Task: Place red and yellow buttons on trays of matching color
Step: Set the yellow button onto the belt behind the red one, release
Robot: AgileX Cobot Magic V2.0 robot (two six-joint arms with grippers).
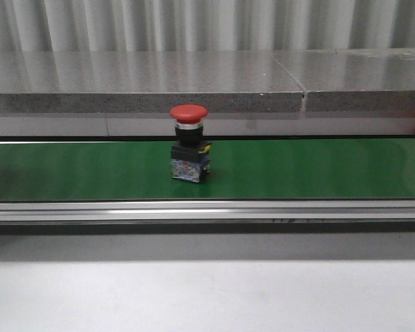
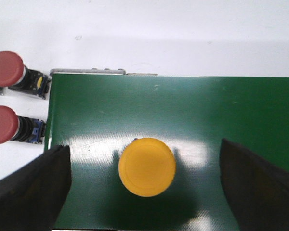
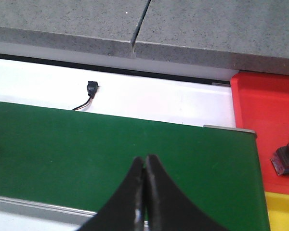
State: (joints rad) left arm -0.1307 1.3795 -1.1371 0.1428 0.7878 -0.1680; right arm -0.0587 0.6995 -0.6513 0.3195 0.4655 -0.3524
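A red button (image 1: 189,142) stands upright on the green belt (image 1: 318,169) in the front view, with neither gripper in sight there. In the left wrist view a yellow button (image 2: 147,166) stands on the belt (image 2: 231,110) between the wide-apart fingers (image 2: 31,192) of my open left gripper (image 2: 143,148), touching neither. My right gripper (image 3: 145,160) hangs shut and empty over the belt (image 3: 62,149). Beside the belt's end lie a red tray (image 3: 265,110), holding one red button (image 3: 286,158), and a yellow tray (image 3: 282,211).
Two more red buttons (image 2: 9,70) (image 2: 5,125) lie on the white surface off the belt's end in the left wrist view. A grey stone ledge (image 1: 145,83) runs behind the belt. A small black connector with a wire (image 3: 90,89) lies on the white strip.
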